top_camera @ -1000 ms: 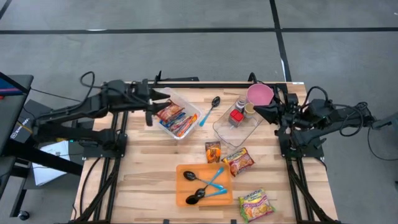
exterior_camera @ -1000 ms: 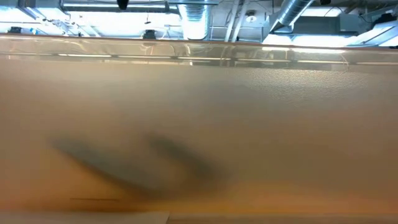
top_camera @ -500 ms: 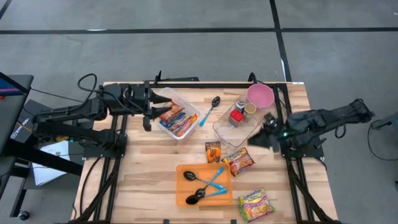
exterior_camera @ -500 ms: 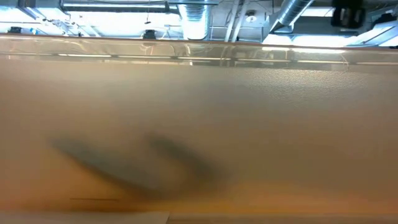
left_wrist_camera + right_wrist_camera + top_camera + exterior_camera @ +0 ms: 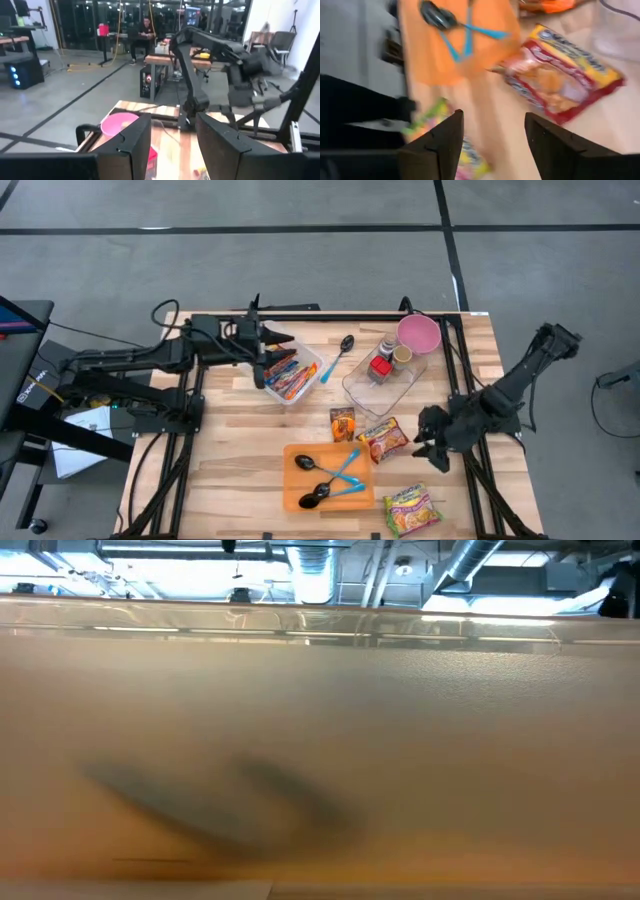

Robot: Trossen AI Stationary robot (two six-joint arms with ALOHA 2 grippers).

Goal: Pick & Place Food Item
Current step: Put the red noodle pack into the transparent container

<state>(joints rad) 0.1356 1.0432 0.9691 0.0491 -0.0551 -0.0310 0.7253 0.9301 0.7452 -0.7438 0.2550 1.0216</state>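
Three food packets lie flat on the wooden table: a red and yellow noodle packet [image 5: 383, 440] [image 5: 560, 80], a small orange packet [image 5: 343, 423] and a green and yellow packet [image 5: 410, 508] [image 5: 445, 135]. My right gripper [image 5: 425, 442] [image 5: 494, 120] hangs open and tipped downward above the table's right side, just right of the noodle packet, holding nothing. My left gripper [image 5: 283, 352] [image 5: 172, 125] is open and level above a white bin [image 5: 300, 385] of snack packets at the far left, with nothing between its fingers.
An orange board [image 5: 328, 477] with spoons lies near the front edge. A clear container [image 5: 380, 375] with small jars and a pink bowl [image 5: 418, 332] stand at the far right. A spoon [image 5: 340, 352] lies beside the bin. Something tan fills the low view.
My right gripper has swung from beside the pink bowl toward the table's near edge, sinking and tipping downward, and now hangs beside the noodle packet. My left gripper has gone toward the table's right, out over the white bin. Nothing on the table has moved.
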